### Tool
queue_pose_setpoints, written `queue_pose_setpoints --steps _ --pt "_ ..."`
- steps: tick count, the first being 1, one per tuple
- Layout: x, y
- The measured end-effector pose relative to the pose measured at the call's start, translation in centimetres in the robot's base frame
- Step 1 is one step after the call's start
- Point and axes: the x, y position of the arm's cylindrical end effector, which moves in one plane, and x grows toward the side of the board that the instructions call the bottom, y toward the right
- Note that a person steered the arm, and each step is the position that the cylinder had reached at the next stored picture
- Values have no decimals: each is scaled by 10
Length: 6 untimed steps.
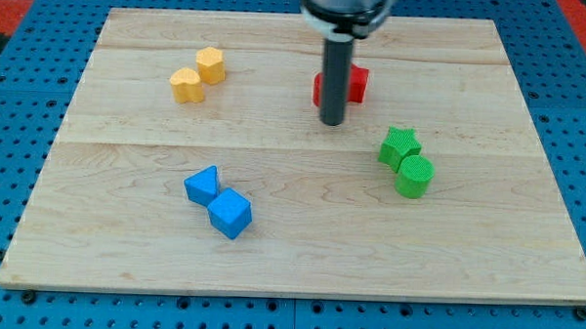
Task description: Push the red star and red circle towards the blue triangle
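Tip [332, 122] just below red blocks [352, 84], contact unclear, holding nothing.

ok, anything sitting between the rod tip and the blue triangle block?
Nothing: the camera view shows only bare wooden board between my tip, just below the red blocks, and the blue triangle block at lower left.
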Motion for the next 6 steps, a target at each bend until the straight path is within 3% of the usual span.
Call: queue_pose_setpoints --steps 1,2,4,6 --pt "-34 57" --pt "-67 70" --pt "-64 -5" --pt "-89 9"
